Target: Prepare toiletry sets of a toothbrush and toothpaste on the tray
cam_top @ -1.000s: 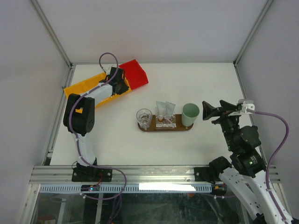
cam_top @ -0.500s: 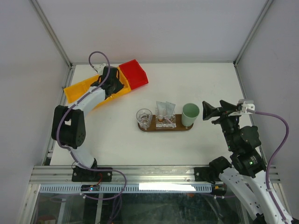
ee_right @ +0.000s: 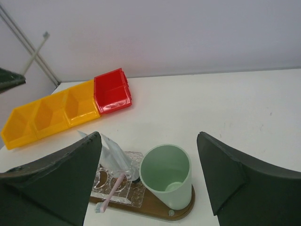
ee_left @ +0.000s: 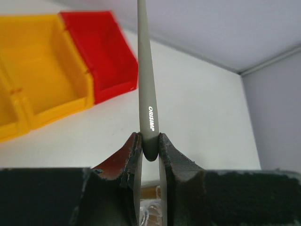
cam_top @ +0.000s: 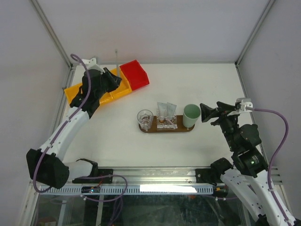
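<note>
left gripper (ee_left: 149,153) is clamped on a grey toothbrush (ee_left: 144,70) handle above the yellow bins (cam_top: 75,92). right gripper (cam_top: 204,113) sits spread apart near the mint-green cup (ee_right: 167,172) on the tray (ee_right: 155,210).

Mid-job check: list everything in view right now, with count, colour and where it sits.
Tray: one, dark brown, table centre.
Glass: one, clear, tray's left end.
Holder: one, transparent, tray's middle.
Tubes: two, pale grey-blue, propped at the holder.
Pink toothbrush: one, lying across the holder.
Cup: one, mint green, tray's right end.
Yellow bins: three in a row, far left.
Red bin: one, beside the yellow row.
Grey toothbrush: one, upright in the left gripper.
Left gripper: shut on the grey toothbrush, over the bins.
Right gripper: open, right of the cup.
</note>
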Tool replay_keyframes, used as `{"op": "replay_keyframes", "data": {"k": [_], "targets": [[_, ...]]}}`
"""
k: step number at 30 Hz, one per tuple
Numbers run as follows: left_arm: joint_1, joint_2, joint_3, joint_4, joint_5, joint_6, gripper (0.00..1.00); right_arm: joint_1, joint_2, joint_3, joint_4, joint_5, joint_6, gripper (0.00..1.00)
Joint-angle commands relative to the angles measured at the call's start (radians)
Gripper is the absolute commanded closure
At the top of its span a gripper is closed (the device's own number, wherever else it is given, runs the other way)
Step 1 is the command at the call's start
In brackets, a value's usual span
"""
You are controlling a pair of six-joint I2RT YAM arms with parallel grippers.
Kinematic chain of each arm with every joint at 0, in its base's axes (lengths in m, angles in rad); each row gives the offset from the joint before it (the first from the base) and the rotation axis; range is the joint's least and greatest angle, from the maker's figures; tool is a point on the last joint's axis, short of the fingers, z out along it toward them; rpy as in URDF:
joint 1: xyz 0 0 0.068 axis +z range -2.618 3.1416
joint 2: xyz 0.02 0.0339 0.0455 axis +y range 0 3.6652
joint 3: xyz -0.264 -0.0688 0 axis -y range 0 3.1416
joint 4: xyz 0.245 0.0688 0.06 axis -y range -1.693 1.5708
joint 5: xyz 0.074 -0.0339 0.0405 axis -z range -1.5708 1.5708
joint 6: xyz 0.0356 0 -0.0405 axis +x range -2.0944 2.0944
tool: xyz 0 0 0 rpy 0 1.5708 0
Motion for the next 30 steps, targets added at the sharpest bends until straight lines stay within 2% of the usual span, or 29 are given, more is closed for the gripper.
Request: {"op": "replay_keyframes", "data": {"k": [1,6,9,13,16,22,25,30], "targets": [[-0.047,-0.147,0.013,0.209,0.228,0.233,1.0,-0.004,0.048,0.091,-0.006,-0.114,0.074,0.14],[-0.101,-0.248,-0.046,0.385,0.45,0.349,1.0,-0.003,0.118,0.173,-0.013,-0.257,0.156,0.14],[-0.118,-0.276,-0.09,0.486,0.578,0.342,1.0,-0.004,0.164,0.214,0.019,-0.367,0.23,0.14],[-0.13,-0.296,-0.184,0.649,0.721,0.279,1.0,-0.002,0.247,0.234,0.157,-0.529,0.357,0.16],[-0.134,-0.299,-0.23,0.729,0.772,0.227,1.0,-0.002,0.32,0.257,0.253,-0.606,0.445,0.17],[-0.134,-0.294,-0.293,0.861,0.831,0.115,1.0,-0.002,0.485,0.278,0.485,-0.645,0.648,0.22],[-0.135,-0.287,-0.303,0.851,0.837,0.124,1.0,0.003,0.573,0.3,0.591,-0.637,0.7,0.27],[-0.134,-0.271,-0.31,0.837,0.835,0.131,1.0,0.054,0.714,0.375,0.665,-0.611,0.704,0.38]]}}
